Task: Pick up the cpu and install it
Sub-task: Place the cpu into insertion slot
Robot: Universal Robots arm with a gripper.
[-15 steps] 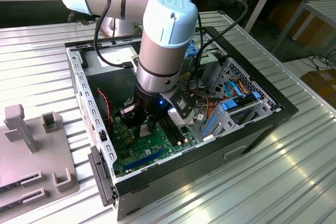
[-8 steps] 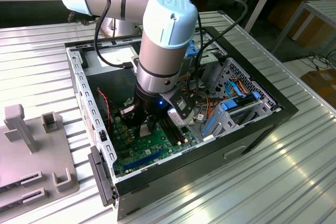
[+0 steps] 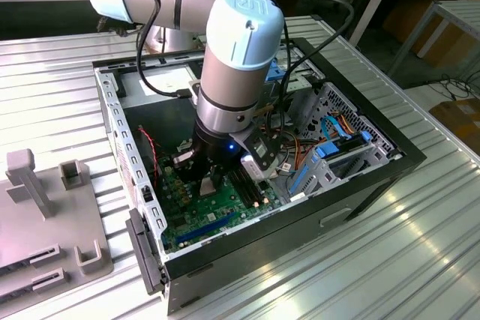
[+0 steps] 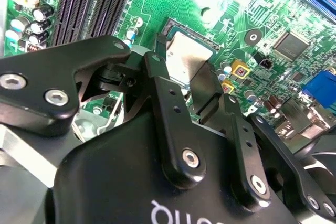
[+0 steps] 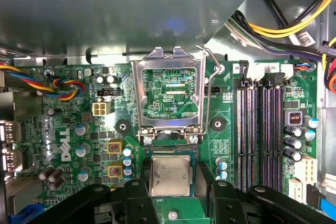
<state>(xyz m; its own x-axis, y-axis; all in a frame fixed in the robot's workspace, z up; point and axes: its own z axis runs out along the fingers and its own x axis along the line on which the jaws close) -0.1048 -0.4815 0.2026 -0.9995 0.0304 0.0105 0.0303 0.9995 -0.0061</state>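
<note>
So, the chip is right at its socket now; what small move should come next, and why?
Probably a slow, straight descent, with no sideways shift. In the first wrist view the chip lines up squarely with the socket, the metal frame is hinged open, and the gripper is around it. Whether it is fully seated is unclear.

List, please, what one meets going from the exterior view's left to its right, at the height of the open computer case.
grey fixture plate → silver side wall of the case → green motherboard → black memory slots → blue drive bracket → brown cardboard box
</note>
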